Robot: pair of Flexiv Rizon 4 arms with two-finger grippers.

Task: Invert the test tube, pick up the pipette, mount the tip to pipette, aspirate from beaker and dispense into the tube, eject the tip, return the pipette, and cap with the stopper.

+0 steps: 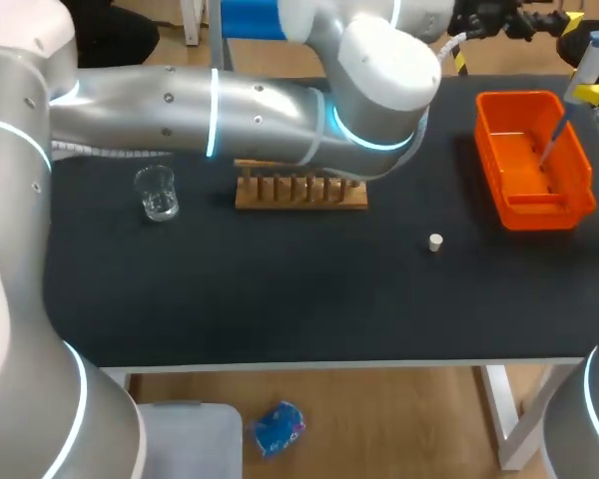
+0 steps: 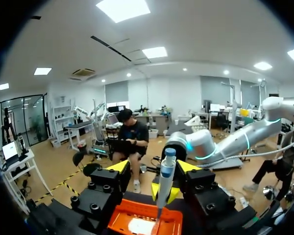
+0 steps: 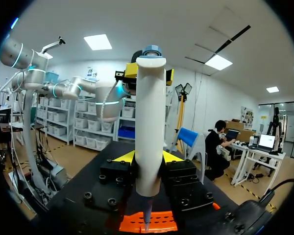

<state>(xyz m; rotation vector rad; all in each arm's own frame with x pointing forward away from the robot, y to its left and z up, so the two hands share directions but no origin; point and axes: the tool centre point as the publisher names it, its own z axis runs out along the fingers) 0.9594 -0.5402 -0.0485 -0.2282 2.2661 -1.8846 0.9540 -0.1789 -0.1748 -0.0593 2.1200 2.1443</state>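
My right gripper [image 3: 148,159] is shut on the white pipette [image 3: 150,127] and holds it upright. The pipette's thin tip [image 1: 550,146] hangs over the orange bin [image 1: 579,165] at the table's far right. My left arm reaches across the back of the table. Its gripper [image 2: 152,169] stands open at the pipette's blue-capped top [image 2: 169,153], one yellow finger on each side, with a gap still showing. From the right wrist, the left gripper [image 3: 149,71] shows behind the pipette's head. A white stopper [image 1: 435,241] lies on the mat. No test tube is visible.
A glass beaker [image 1: 158,193] with clear liquid stands at the left. The wooden rack [image 1: 299,190] sits mid-table, its back hidden under my left arm [image 1: 280,120]. Open black mat lies between the rack, the stopper and the front edge.
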